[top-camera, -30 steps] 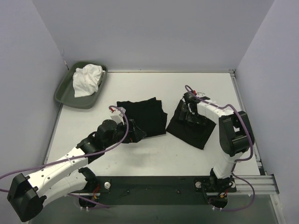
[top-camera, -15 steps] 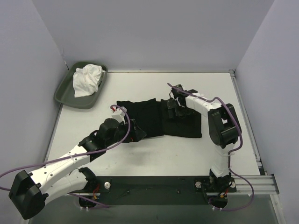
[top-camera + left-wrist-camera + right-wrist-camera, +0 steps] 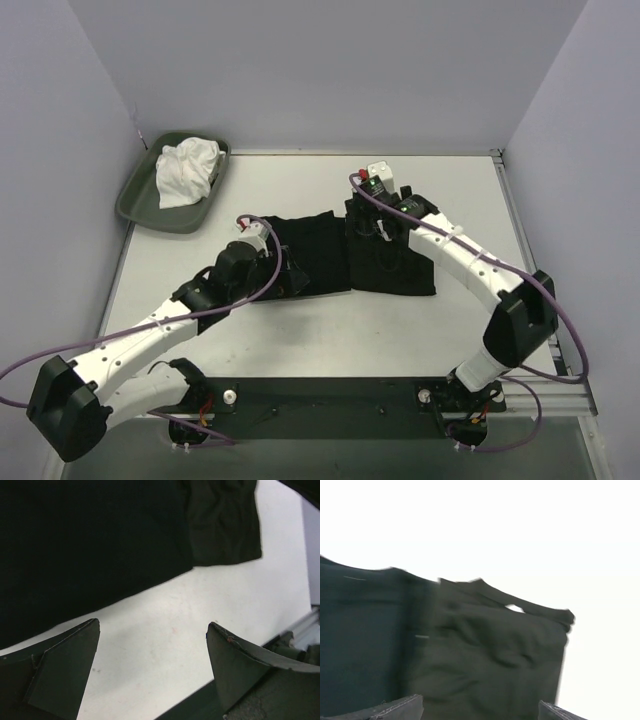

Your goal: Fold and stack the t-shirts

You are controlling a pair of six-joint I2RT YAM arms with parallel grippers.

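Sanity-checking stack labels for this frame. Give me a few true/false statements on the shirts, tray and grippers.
1. The left gripper and right gripper are both open and hold nothing. True.
2. The left black shirt and right black shirt are stacked one on the other. False: they lie side by side on the table.
3. The tray holds a white cloth. True.
4. The left gripper hangs over the tray. False: it is at the left black shirt's near edge, with bare table showing between its fingers.
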